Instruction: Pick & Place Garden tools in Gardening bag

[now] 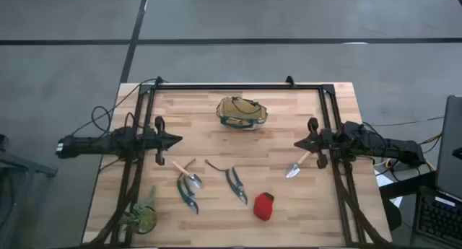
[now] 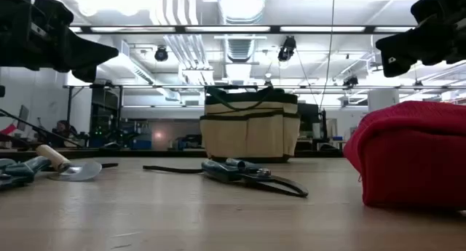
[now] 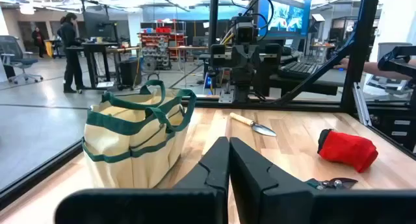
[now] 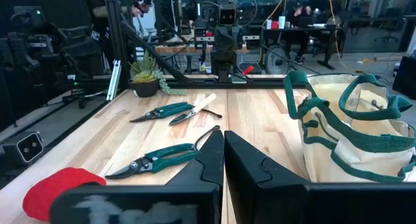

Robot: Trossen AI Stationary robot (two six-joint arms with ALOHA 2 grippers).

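Note:
The gardening bag [image 1: 242, 112] stands upright on its base at the table's far middle. One trowel [image 1: 188, 173] lies near the left, partly over a pair of shears [image 1: 188, 195]. A second pair of shears [image 1: 236, 185] lies at the middle. A second trowel [image 1: 297, 165] lies at the right. The red item [image 1: 264, 206] rests near the front edge. My left gripper [image 1: 177, 140] is shut and empty above the table's left side. My right gripper [image 1: 297, 143] is shut and empty above the right side.
A green plant in a pot [image 1: 141, 218] stands at the near left corner. A dark metal frame [image 1: 238, 86] runs along the far edge and both sides. Bare wood lies between the bag and the tools.

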